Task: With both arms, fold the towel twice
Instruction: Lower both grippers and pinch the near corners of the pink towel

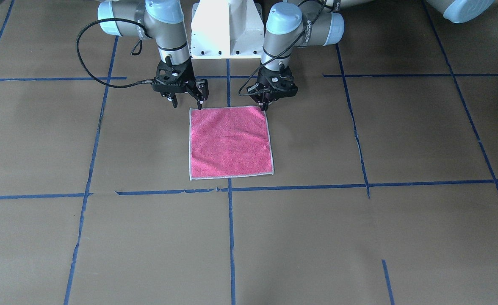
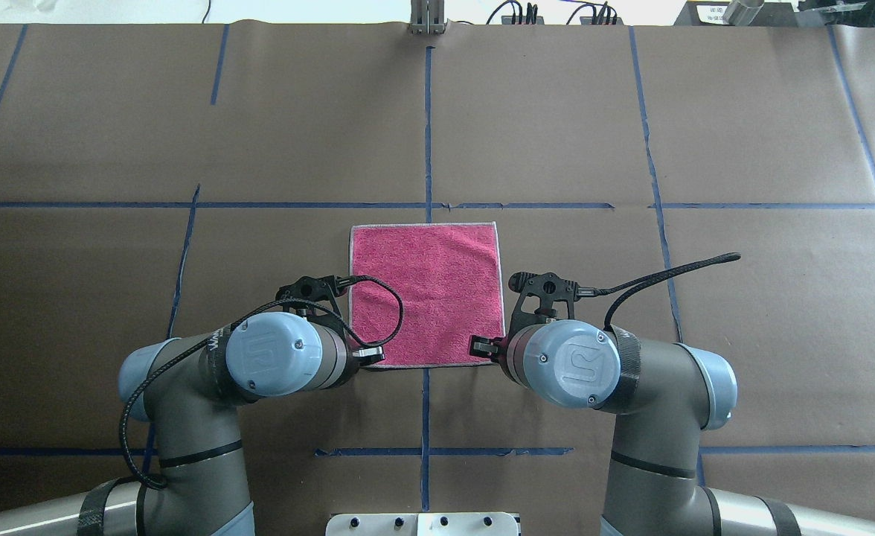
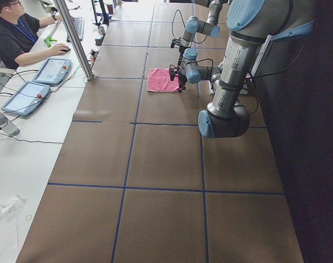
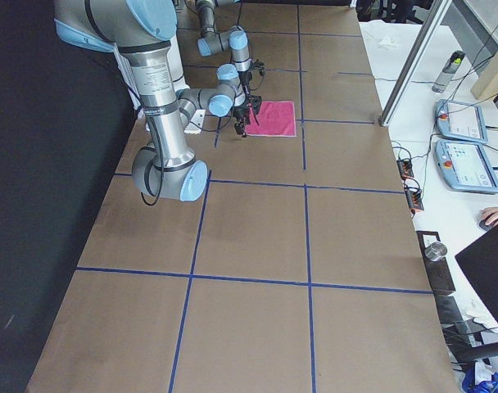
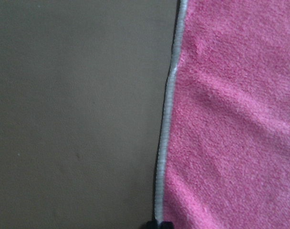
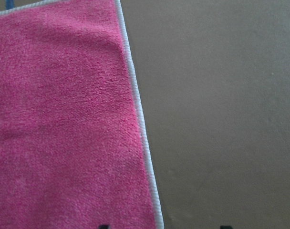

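Note:
The towel (image 1: pixel 230 142) lies flat, pink face up, on the brown table just in front of the robot's base; it also shows in the overhead view (image 2: pixel 426 290). My left gripper (image 1: pixel 266 106) stands at the towel's near corner on my left, its fingers pressed together on the pale border. In the left wrist view the dark tips (image 5: pixel 157 224) meet on the towel's edge (image 5: pixel 166 119). My right gripper (image 1: pixel 187 102) is open, its fingers apart on either side of the other near corner. The right wrist view shows the towel (image 6: pixel 64 119) with its border running between the two tips.
The white pedestal base (image 1: pixel 228 29) stands right behind the towel. Blue tape lines (image 1: pixel 232 237) divide the brown paper cover. In the exterior left view an operator (image 3: pixel 16 38) sits at a side bench with tablets (image 3: pixel 51 70), off the table's far long edge.

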You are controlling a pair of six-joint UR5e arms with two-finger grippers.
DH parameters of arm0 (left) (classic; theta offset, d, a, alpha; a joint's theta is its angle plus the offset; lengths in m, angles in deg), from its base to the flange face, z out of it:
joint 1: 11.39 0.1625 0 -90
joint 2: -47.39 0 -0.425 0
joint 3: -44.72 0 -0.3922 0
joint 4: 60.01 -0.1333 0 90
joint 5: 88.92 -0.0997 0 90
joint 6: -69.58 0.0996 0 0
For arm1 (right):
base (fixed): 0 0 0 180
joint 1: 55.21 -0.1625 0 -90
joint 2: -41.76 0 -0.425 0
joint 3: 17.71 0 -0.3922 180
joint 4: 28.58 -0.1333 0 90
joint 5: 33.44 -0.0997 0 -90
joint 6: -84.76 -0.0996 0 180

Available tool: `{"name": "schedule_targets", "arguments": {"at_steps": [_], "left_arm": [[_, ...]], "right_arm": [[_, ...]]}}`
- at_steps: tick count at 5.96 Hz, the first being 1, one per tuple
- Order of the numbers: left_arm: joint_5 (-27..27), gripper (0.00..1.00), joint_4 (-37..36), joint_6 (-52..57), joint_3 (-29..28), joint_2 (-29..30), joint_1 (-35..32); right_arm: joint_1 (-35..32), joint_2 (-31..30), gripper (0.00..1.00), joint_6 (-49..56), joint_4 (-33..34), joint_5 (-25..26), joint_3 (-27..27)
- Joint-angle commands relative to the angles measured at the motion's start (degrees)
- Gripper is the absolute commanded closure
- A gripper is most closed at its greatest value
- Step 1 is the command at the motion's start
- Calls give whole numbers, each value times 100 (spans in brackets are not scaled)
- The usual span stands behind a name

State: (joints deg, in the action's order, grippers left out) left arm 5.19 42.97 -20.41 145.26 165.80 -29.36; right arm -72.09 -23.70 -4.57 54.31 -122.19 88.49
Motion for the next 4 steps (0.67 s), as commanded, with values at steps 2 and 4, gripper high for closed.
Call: {"name": "schedule_targets", "arguments": {"at_steps": [2, 4], "left_arm": [[20, 100, -24, 42, 97, 16, -101], [20, 100, -24, 42, 106, 16, -119]], "right_arm": [[105, 225, 34, -643, 44, 76, -142], [149, 437, 35, -885, 35, 121, -555]]}}
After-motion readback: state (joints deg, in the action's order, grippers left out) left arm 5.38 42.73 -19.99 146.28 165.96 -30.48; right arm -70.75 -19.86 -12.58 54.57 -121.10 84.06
